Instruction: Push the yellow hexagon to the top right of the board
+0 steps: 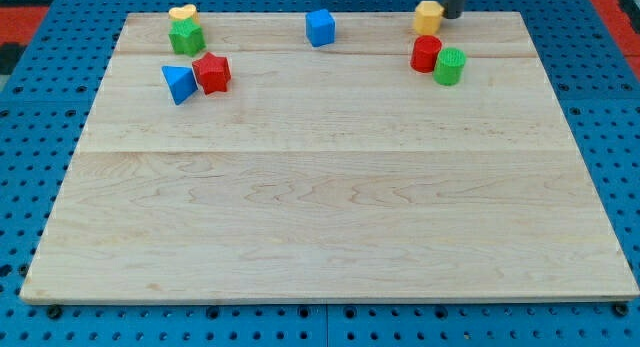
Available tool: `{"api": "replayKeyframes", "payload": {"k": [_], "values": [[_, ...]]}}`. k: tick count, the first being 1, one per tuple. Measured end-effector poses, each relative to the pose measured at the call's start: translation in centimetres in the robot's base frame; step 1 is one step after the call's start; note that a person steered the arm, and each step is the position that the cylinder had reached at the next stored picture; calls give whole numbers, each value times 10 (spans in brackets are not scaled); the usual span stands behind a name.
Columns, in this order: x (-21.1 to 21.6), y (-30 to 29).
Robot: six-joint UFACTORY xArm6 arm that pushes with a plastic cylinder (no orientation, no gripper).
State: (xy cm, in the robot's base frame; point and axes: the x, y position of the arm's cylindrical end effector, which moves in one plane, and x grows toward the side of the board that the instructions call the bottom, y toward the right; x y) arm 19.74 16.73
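Note:
The yellow hexagon (428, 17) sits at the board's top edge, right of centre. My tip (452, 16) is the lower end of the dark rod at the view's top, just right of the yellow hexagon and touching or nearly touching it. A red cylinder (425, 54) and a green cylinder (449, 66) stand just below the hexagon, side by side.
A blue cube (320, 28) is at top centre. At top left are a yellow heart (183, 14), a green star-shaped block (186, 37), a red block (212, 73) and a blue triangle (179, 83). The wooden board (330, 217) lies on a blue pegboard.

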Motion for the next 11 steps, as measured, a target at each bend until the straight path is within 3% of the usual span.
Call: {"api": "replayKeyframes", "payload": {"k": [2, 3, 4, 5, 6, 7, 11], "values": [[71, -24], [81, -82], [62, -118], [32, -119], [9, -106], [3, -44], [59, 0]]}}
